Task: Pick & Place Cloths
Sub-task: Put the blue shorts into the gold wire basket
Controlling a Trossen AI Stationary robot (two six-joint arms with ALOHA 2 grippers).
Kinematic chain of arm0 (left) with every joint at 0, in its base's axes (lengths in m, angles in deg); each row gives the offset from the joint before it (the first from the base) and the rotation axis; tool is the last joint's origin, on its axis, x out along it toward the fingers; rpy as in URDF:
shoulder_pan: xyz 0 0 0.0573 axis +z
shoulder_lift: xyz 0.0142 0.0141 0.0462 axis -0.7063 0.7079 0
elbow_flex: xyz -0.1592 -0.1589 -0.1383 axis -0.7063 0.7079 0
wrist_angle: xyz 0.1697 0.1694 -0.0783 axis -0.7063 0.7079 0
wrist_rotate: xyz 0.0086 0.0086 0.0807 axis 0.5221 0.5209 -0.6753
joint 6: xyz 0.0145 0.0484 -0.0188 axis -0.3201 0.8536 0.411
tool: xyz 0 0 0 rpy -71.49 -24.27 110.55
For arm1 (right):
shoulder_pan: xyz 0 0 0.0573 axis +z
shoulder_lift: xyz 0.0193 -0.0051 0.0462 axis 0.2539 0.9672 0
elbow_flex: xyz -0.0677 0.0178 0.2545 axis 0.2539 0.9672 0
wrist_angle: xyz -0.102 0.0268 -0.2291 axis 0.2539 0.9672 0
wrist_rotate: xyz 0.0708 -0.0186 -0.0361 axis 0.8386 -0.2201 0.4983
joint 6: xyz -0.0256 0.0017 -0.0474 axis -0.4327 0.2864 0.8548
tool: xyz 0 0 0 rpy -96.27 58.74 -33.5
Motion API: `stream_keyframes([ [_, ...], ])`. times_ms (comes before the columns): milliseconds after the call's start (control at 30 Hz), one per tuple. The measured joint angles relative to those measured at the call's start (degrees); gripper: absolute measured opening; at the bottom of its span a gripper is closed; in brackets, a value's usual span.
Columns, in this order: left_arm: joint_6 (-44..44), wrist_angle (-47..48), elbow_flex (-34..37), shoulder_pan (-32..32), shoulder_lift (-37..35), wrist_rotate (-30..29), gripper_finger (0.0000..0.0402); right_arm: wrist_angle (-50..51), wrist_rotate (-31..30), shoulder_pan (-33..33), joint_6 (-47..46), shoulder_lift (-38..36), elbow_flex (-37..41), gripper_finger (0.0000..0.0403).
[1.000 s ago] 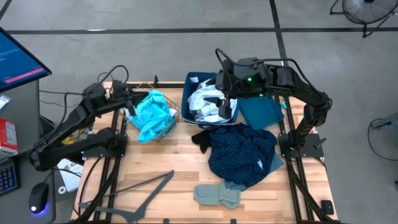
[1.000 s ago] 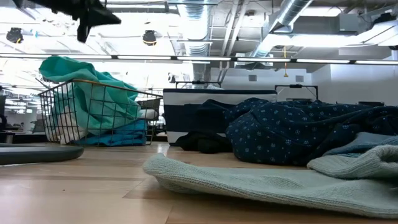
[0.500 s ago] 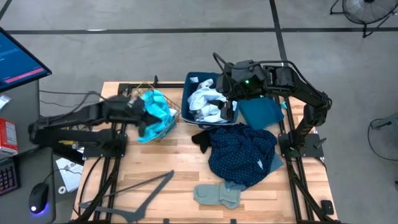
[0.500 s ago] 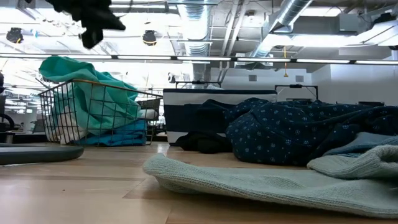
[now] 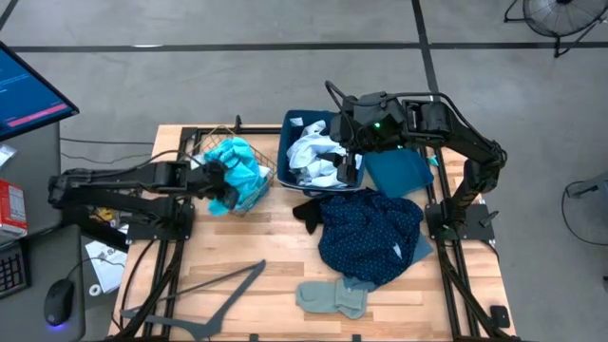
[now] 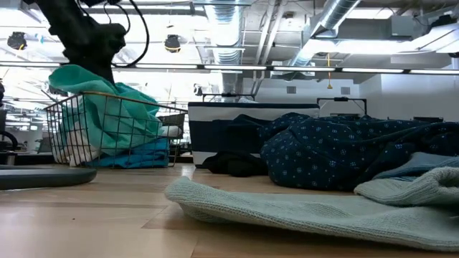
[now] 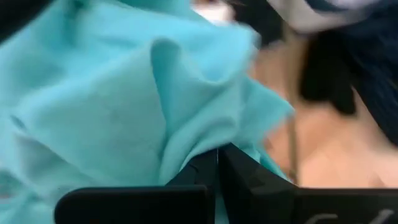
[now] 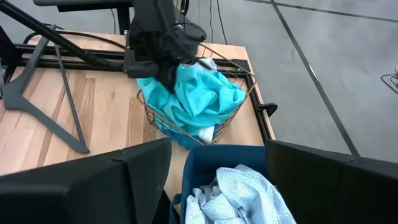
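- Your left gripper (image 5: pixel 220 186) is down at the wire basket (image 5: pixel 269 172), fingers pressed together with no gap, their tips against the turquoise cloth (image 5: pixel 239 177) that fills the basket; you cannot tell from any view whether fabric is pinched between them
- In the left wrist view the fingers (image 7: pixel 205 171) meet in a closed line with turquoise folds right behind them
- Your right gripper (image 5: pixel 344 157) hangs over the blue bin (image 5: pixel 290 128), fingers spread wide, holding nothing
- The pale white-blue cloth (image 5: pixel 315 154) lies bunched inside that bin, directly under the right gripper
- The navy dotted cloth (image 5: pixel 369 233) sprawls on the table (image 5: pixel 237 242) just in front of the bin, with a small black cloth (image 5: pixel 307 211) touching its edge nearest the basket
- The grey-green cloth (image 5: pixel 332 297) sits at the table's front edge, just beside the navy one
- A flat teal piece (image 5: pixel 397 171) lies beside the bin under your right arm
- A dark hanger (image 5: pixel 204 294) rests on the front left of the table
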Motion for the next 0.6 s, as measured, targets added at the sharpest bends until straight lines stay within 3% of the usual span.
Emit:
stream_keyframes([
  [300, 7.8, -1.6, 2.0, 16.0, 5.5, -0.6, 0.0000, 0.0, 0.0, 0.0, -0.2, 0.0, 0.0, 0.0254],
  [600, 13.4, -13.4, 5.3, 23.7, 15.8, 1.9, 0.0000, -0.1, 0.0, -0.4, -0.6, 0.0, 0.0, 0.0254],
])
